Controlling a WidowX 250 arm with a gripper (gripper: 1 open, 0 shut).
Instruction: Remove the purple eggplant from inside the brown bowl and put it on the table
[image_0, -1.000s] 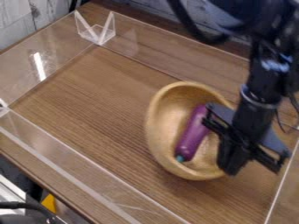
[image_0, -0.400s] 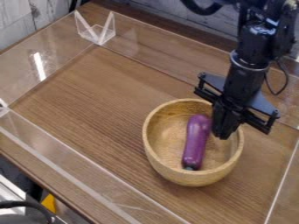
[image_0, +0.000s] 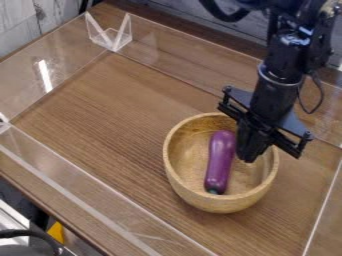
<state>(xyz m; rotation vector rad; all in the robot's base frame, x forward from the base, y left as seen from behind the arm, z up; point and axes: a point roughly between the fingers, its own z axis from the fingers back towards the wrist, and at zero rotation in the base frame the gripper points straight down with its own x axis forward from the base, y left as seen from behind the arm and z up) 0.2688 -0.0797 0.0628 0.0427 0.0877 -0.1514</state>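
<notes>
Where the round wooden bowl (image_0: 187, 187) stands, glossy purple eggplant (image_0: 218, 162) lies inside; above its rim, black end effector (image_0: 246, 142) is closed.

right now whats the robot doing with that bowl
The robot arm has its gripper, closed, down at the far right side of the brown bowl, seemingly at the bowl's rim. The purple eggplant lies inside the bowl, to the left of the gripper and not held by it. So the eggplant is not yet out on the table.
</notes>
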